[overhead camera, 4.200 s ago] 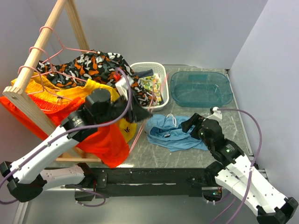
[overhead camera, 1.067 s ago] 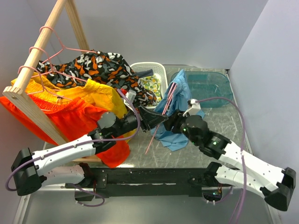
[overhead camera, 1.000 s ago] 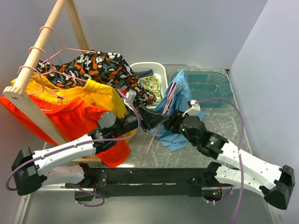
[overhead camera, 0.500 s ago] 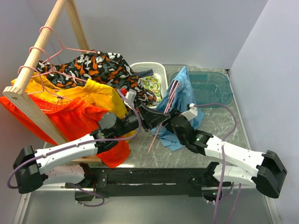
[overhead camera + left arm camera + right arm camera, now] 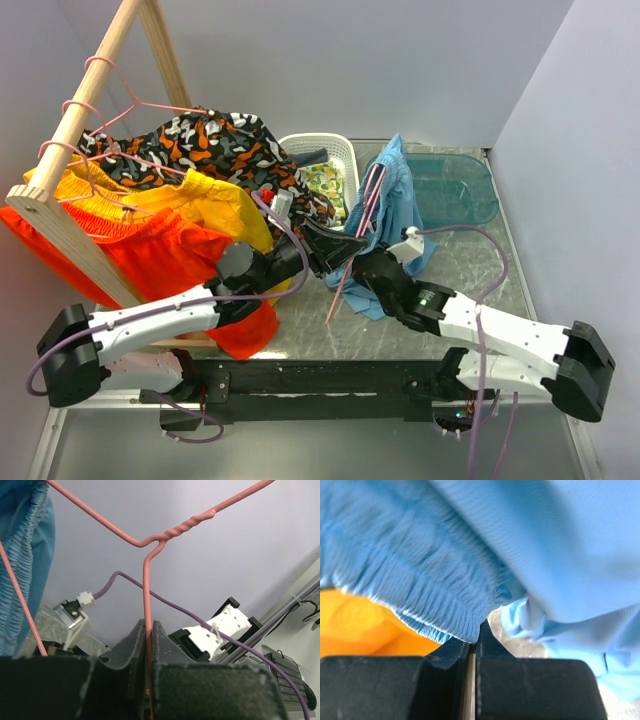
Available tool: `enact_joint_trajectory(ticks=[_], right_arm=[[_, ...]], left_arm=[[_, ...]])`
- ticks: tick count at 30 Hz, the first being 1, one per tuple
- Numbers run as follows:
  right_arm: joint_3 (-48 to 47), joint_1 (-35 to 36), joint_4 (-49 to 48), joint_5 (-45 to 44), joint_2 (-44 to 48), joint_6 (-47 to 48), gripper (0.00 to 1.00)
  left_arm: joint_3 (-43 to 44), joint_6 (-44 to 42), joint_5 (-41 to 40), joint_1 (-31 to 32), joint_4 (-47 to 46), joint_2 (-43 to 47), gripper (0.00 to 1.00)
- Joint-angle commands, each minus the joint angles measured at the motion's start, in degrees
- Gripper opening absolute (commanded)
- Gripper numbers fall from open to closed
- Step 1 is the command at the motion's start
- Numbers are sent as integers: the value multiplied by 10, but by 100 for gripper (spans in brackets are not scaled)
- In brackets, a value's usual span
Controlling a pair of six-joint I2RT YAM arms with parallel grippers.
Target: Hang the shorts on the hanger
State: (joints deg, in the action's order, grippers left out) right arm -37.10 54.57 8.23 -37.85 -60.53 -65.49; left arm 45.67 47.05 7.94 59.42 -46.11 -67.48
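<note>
The hanger (image 5: pixel 146 580) is pinched by the left gripper (image 5: pixel 148 636). Its fingers are pressed together on a straight stretch of wire just below the twisted neck. In the top view the hanger is held tilted above the middle of the table (image 5: pixel 480 275), with one long wire slanting down toward the near edge.

The shorts (image 5: pixel 398 192) are raised off the table between the white basket (image 5: pixel 338 148) and the teal tray (image 5: pixel 460 190). They are draped against the hanger directly beyond the left gripper's tips. Their gathered waistband is seen in the left wrist view lying along one of the hanger's wires.

The right gripper (image 5: pixel 476 642) is closed on the elastic waistband, the fabric bunched at its fingertips and hanging over and past them. The left gripper is set well above the right one, beside the lifted cloth. Yellow and orange garments (image 5: pixel 190 250) hang on the wooden rack (image 5: pixel 75 125) to the left.
</note>
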Motion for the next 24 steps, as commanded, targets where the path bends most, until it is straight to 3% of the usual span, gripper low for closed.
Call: enact_joint_trajectory(ticks=[1, 11, 24], right_arm=[[-19, 36, 58, -33, 55, 14, 0], [-36, 142, 186, -21, 131, 48, 0], [-110, 263, 303, -43, 124, 20, 0]], left_arm=[[26, -27, -28, 2, -150, -5, 1], [59, -47, -68, 1, -218, -75, 1], [91, -50, -78, -23, -262, -141, 1]])
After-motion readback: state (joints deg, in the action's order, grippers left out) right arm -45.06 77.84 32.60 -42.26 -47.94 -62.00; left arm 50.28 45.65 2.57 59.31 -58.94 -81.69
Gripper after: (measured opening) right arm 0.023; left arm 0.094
